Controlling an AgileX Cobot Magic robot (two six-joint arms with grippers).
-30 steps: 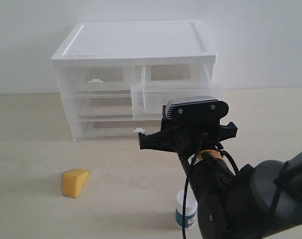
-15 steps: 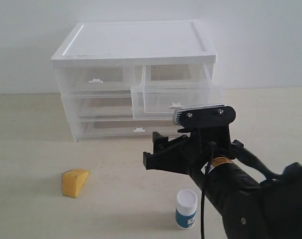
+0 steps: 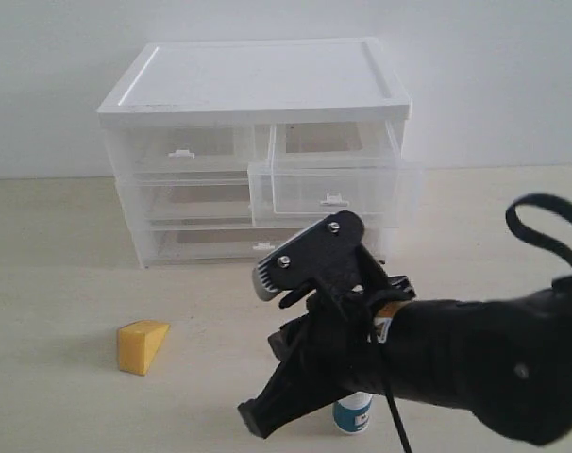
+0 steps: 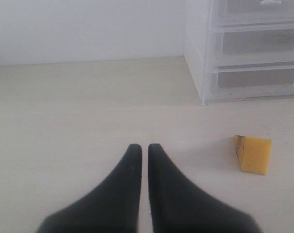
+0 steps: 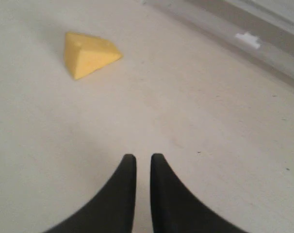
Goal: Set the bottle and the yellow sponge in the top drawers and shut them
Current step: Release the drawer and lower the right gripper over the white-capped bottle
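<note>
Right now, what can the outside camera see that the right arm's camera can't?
Only the exterior view shows the whole cabinet, its top right drawer pulled out, and the bottle peeking from behind the arm. Only the right wrist view shows the right gripper from behind, jaws nearly together with nothing between them. Both show the yellow sponge lying on the table.

Exterior camera: faces front of white-topped translucent drawer cabinet [image 3: 258, 142], slightly above, mid-distance. Left wrist camera: low over pale tabletop [image 4: 64, 107], toward cabinet's lower corner. Right wrist camera: close, angled down. All share yellow foam wedge [image 3: 142, 345].
</note>
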